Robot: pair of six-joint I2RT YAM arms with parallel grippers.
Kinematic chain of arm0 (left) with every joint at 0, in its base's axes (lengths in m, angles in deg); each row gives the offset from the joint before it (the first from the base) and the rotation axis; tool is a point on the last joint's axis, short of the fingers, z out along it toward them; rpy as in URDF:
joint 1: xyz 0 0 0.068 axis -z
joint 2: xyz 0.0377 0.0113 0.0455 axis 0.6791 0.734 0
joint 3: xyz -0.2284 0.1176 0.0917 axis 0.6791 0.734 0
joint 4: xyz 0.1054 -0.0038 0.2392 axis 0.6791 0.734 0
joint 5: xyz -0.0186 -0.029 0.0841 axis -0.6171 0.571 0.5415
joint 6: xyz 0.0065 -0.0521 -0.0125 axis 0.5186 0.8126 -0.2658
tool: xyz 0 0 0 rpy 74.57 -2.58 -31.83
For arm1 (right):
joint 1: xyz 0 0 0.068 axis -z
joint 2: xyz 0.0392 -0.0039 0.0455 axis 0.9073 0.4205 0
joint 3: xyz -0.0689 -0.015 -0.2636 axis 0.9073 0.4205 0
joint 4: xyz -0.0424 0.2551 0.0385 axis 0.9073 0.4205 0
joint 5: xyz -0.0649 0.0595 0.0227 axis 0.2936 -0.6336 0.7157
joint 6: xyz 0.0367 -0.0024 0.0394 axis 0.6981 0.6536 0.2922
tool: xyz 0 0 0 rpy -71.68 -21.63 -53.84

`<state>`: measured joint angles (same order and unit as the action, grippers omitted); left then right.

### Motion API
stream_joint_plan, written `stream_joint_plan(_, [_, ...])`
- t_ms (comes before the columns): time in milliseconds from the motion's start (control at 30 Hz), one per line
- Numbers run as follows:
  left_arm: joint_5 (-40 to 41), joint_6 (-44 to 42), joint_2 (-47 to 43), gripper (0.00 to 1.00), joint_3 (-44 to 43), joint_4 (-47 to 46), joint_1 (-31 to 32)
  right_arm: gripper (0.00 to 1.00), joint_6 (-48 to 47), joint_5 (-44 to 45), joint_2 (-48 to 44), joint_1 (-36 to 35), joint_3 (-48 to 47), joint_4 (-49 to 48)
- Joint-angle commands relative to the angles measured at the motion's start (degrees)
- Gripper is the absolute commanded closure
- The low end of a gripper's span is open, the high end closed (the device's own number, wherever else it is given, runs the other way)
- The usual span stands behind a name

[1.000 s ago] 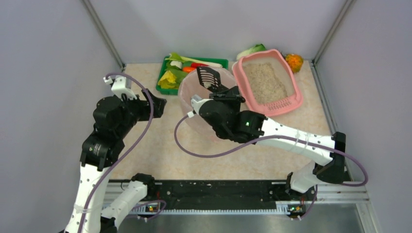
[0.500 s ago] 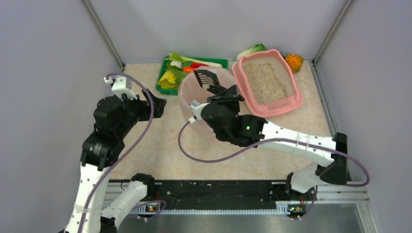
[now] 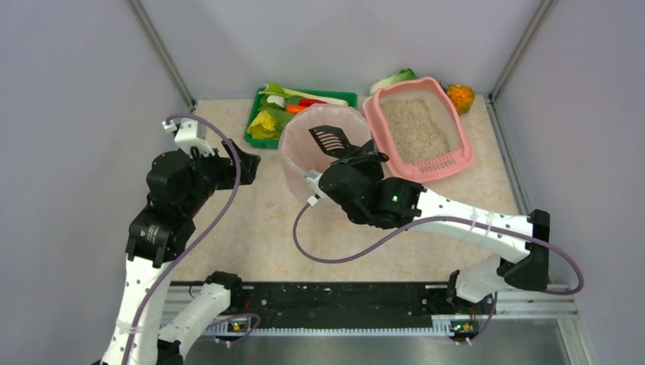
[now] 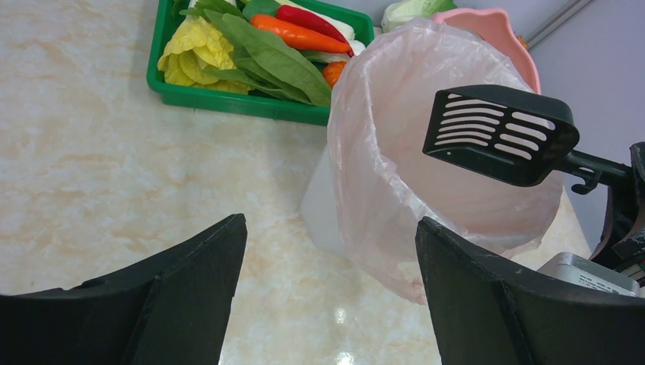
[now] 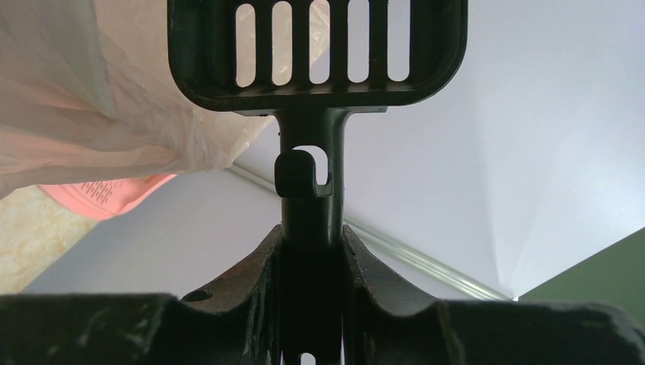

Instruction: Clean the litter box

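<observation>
Pink plastic litter box (image 3: pixel 378 131): rectangular, rounded corners, raised rim, slotted grate (image 3: pixel 443 162) across one short end. Sits at the far right of the bench (image 3: pixel 251 228), just beside the right side of the bin. Runs lengthwise from far to near, skewed a little, grate end pointing near-right toward the right arm's base. Holds beige grainy litter (image 3: pixel 414 125) spread over most of its floor.

Left of it, tall translucent pink bag-lined bin (image 3: pixel 298 163), upright, bag folded over the rim. Above its mouth, black slotted scoop (image 3: pixel 329 139), head toward the far left, handle leading back into the right hand (image 3: pixel 357 157). Gripped there narrowly, fingers (image 5: pixel 255 266) pressed to both sides of the handle below its small hook.

Farther left, green rectangular tray (image 4: pixel 228 99) near the back edge, filled with vegetables: red chilli (image 4: pixel 308 19), carrot (image 4: pixel 293 34), green leaves (image 4: pixel 270 57), yellow leaves (image 4: pixel 186 57). Behind the litter box, bok choy (image 3: pixel 394 78); in the far right corner, orange knobbly thing (image 3: pixel 460 96).

Left hand (image 3: pixel 245 162) spread wide, holding nothing, above bare bench to the left of the bin.
</observation>
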<state>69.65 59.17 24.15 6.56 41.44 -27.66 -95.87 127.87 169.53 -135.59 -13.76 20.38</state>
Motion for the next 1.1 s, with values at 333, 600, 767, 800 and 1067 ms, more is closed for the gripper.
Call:
stream_joint_plan(333, [0.25,-0.13,-0.59,0.13,0.25,-2.78,0.24,1.00,-0.35,2.42,-4.17,1.99,-3.18,-9.76])
stream_joint_plan(600, [-0.27,-0.19,-0.54,0.13,0.05,-2.89,0.24,1.00,15.79,-3.18,-7.56,4.07,-4.59,-8.55])
stream_joint_plan(767, [-0.49,-0.10,-0.56,0.13,-0.01,-2.89,0.27,1.00,30.56,-10.61,-7.48,7.11,-8.32,-0.38])
stream_joint_plan(800, [-0.45,-0.11,-0.47,0.13,-0.01,-2.84,0.23,1.00,32.86,-11.98,-7.77,8.03,-8.49,0.34])
stream_joint_plan(1067, [-0.05,-0.18,-0.75,0.13,0.13,-2.58,0.22,1.00,50.10,-25.33,-10.99,19.69,-8.96,3.68])
